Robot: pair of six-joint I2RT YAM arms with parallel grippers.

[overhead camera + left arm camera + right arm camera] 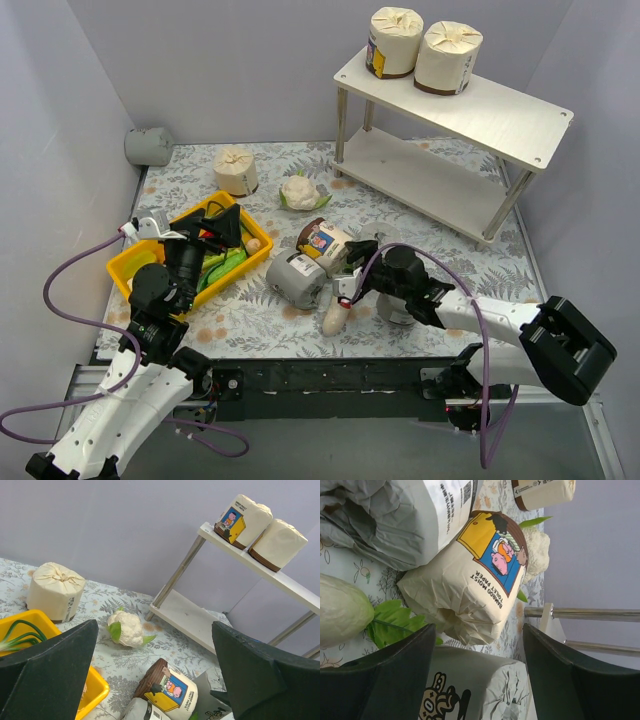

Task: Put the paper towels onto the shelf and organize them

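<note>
Leafy table (250, 310), cream brown-banded rolls (395, 42) on shelf (500, 115), left claw (155, 625), right claw (479, 630) gaping empty.

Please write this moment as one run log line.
shelf top: two cream rolls | right claw: open, facing labelled roll lying on table | left claw: open, over yellow tray

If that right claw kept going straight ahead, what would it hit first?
Most likely the cream labelled roll, lying dead ahead of the open right gripper. A grey roll sits just under that line, though depth is unclear.
</note>
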